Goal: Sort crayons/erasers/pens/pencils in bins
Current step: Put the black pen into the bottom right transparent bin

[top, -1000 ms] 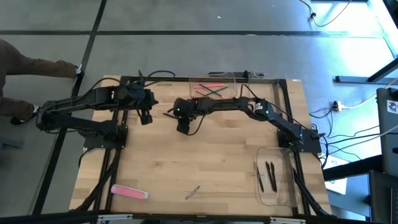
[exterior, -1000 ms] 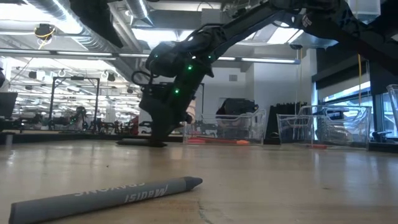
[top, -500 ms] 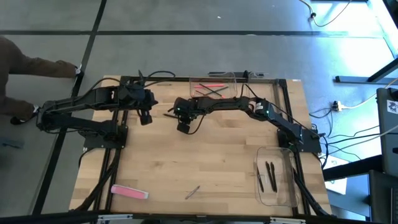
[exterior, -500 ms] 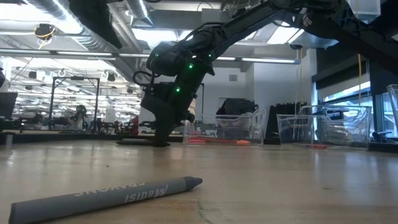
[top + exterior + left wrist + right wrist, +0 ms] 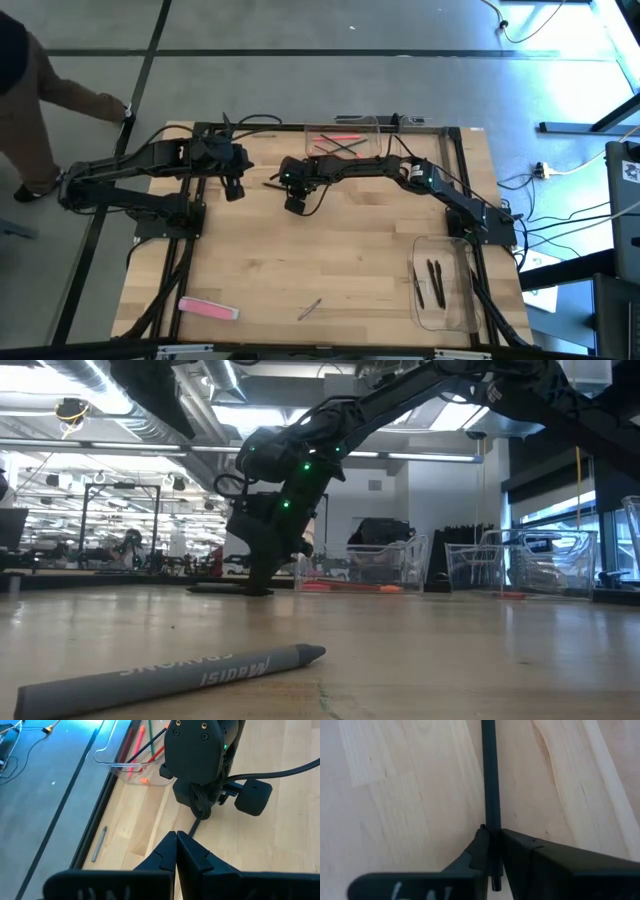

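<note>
My right gripper (image 5: 288, 185) is down at the table's far middle, shut on a thin dark stick (image 5: 490, 775) that lies on the wood; it also shows in the low view (image 5: 255, 582). My left gripper (image 5: 235, 190) is shut and empty at the far left, its fingertips (image 5: 176, 840) above the table. A clear bin (image 5: 340, 140) at the far edge holds red, pink and green sticks. Another clear bin (image 5: 445, 285) at the near right holds black pens. A pink eraser (image 5: 208, 308) and a grey crayon (image 5: 310, 308) lie flat near the front edge. My right gripper pinches the dark stick near one end (image 5: 493, 832) between its two fingers, which lie across it. The fingers come from above, pointing down. The rest of the stick (image 5: 222, 588) lies flat on the table, running away from the fingers.
Black frame bars (image 5: 190, 200) cross the table under each arm. A short grey stick (image 5: 99, 844) lies by the far edge beside the far bin. Open wood lies between the arms and the front edge. A person (image 5: 30, 90) stands off the table's left.
The person at the left has moved closer into the high view. Both arms have kept still.
</note>
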